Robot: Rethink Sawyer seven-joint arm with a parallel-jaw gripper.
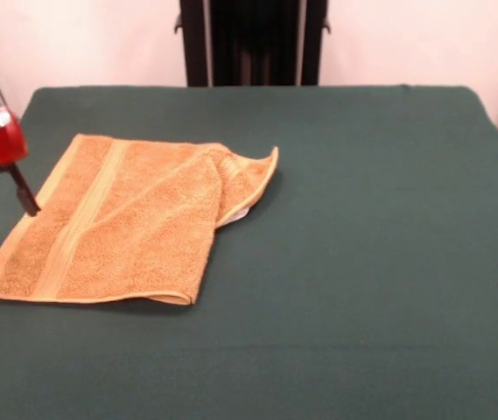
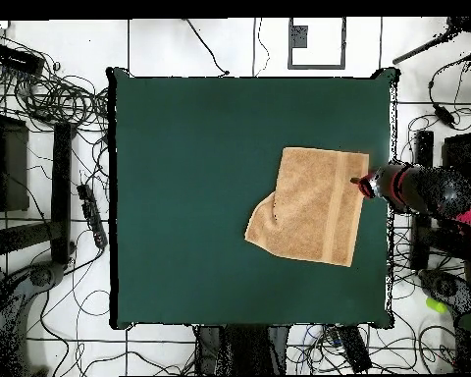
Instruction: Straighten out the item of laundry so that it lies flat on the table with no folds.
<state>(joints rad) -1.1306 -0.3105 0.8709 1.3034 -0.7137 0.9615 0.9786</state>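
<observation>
Beside the towel (image 1: 117,223) edge — claw (image 1: 5,208) spread, holding nothing

Pale wall behind, white tiled floor strewn with cables.

Across from you, a plain pale wall (image 1: 91,39) rises behind the workspace, split by a dark upright stand (image 1: 253,42). From above, you see a white tiled floor (image 2: 181,44) with dark seams, loose black cables (image 2: 58,98) coiled on one side, and black frame pieces (image 2: 28,187) lying beside them.

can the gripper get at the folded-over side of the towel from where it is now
Probably yes: the gripper sits at the towel's opposite edge, and nothing stands between it and the folded side, only flat towel on the table.
</observation>
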